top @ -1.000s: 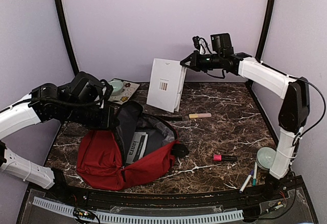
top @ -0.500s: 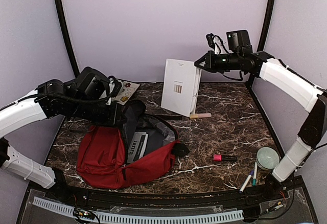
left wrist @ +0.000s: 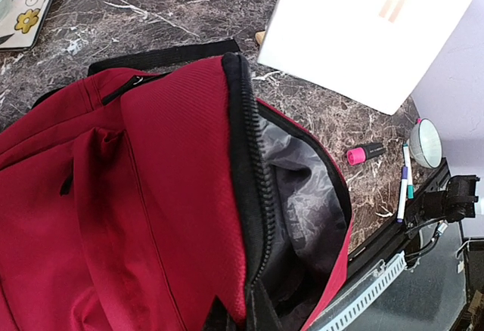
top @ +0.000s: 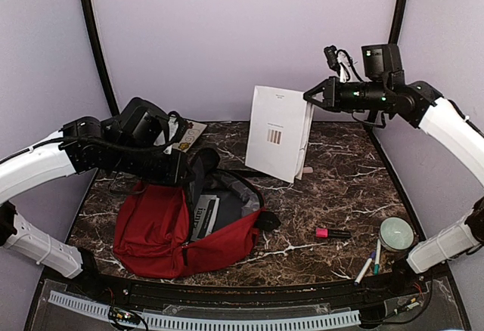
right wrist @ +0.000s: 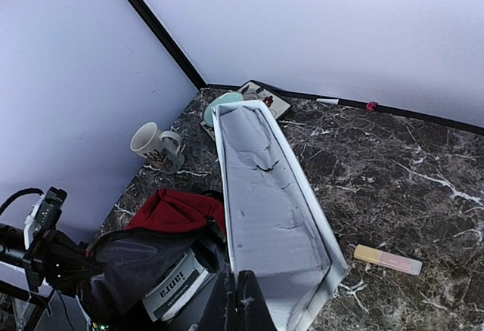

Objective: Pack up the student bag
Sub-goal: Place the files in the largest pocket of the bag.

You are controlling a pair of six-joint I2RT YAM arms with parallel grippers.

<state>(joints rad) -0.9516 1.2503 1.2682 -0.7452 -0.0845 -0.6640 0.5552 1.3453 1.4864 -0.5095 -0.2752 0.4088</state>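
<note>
We show the right gripper (top: 308,97) clamping the upright white folder (top: 276,133), while the student bag (top: 155,229), pinched open by the left gripper (top: 184,171), lies below, leftward.

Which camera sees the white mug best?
The right wrist view. It shows the whole white mug, handle and all, standing upright on the table. The top view and the left wrist view do not show the mug at all.
</note>
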